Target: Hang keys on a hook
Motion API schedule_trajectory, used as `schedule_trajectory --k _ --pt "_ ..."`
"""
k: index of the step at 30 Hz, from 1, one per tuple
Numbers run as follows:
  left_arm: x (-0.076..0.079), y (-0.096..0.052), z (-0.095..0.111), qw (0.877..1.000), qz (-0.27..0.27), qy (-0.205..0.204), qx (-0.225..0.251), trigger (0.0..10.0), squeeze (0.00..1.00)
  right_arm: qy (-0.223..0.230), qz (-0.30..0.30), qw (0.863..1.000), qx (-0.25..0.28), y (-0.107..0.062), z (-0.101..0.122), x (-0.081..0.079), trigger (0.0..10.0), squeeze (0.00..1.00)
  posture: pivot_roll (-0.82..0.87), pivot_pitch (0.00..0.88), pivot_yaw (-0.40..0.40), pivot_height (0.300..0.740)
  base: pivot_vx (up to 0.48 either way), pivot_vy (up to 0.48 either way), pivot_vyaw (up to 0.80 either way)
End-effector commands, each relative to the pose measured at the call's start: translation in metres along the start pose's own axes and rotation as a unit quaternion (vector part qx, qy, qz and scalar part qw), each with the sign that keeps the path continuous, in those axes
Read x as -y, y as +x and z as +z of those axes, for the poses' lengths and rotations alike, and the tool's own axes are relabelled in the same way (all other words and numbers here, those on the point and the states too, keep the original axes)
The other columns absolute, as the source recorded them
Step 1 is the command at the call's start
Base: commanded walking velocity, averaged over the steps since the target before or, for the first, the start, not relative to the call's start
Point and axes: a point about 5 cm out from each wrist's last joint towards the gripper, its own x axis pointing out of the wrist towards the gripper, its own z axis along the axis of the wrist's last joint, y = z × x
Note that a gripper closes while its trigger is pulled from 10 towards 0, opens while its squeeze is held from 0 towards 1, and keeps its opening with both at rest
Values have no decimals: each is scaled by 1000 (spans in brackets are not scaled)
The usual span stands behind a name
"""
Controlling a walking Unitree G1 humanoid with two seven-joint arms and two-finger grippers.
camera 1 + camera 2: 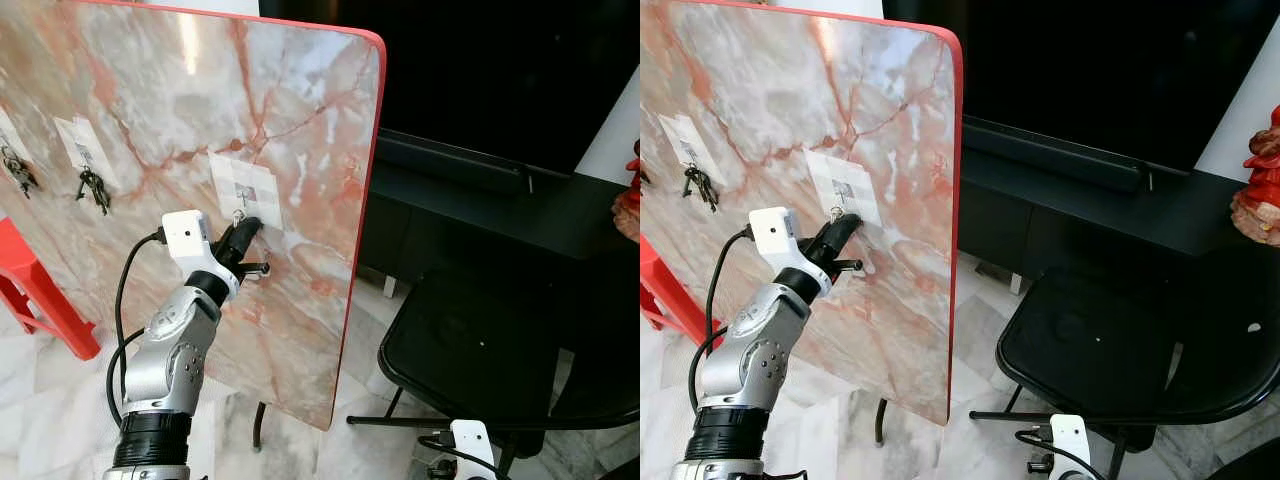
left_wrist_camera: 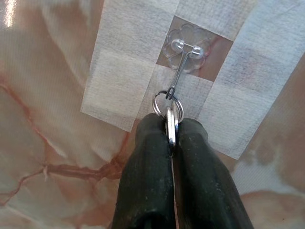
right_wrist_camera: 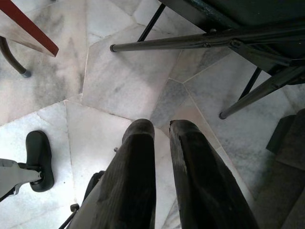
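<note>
A key ring (image 2: 169, 112) is pinched between the black fingers of my left gripper (image 2: 167, 125), which is shut on it. The ring hangs on the wire of a clear plastic hook (image 2: 187, 47) stuck on a white taped patch (image 1: 245, 188) of the upright marble board (image 1: 300, 120). In the eye views my left gripper (image 1: 248, 228) is raised with its tips right under that hook (image 1: 834, 211). My right gripper (image 3: 161, 126) hangs idle low above the floor, fingers slightly apart and holding nothing.
Two other key bunches (image 1: 93, 188) (image 1: 18, 170) hang on hooks further left on the board. A red stool (image 1: 40, 290) stands at its left foot. A black chair (image 1: 480, 350) and a dark TV cabinet (image 1: 480, 210) are on the right.
</note>
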Motion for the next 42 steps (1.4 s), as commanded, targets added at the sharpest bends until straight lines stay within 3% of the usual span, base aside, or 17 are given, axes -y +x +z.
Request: schedule_trajectory --k 1,5,6,7,8,22,30,42 --pt "-4 2 -1 1000 13 -3 -1 10000 0 -8 -2 1000 0 0 2 2 10000 0 13 0 -56 740 0 0 0" --pt "-12 3 4 999 42 -23 10 10000 0 -7 -2 1000 1 0 2 2 10000 0 13 0 -56 740 0 0 0" --pt "-13 3 4 999 47 -23 11 10000 251 -7 -2 1000 1 0 2 2 10000 0 13 0 -56 740 0 0 0" --pt "-14 3 4 998 49 -25 11 10000 824 -7 -2 1000 1 0 2 1 10000 0 14 0 -56 740 0 0 0" --pt "-15 3 4 998 51 -25 11 10000 1000 -7 -2 1000 1 0 2 1 10000 0 14 0 -56 740 0 0 0" --pt "-11 1 -5 999 38 -18 -14 10000 1000 -6 -2 1000 1 0 2 1 10000 0 14 0 -56 740 0 0 0" --pt "-8 -11 -29 997 15 25 -75 10000 1000 -5 -2 1000 1 0 2 1 10000 0 13 0 -56 740 0 0 0" --pt "-11 -27 -47 990 7 74 -118 10000 1000 -6 -1 1000 1 0 2 1 10000 0 16 0 -52 740 0 0 0"
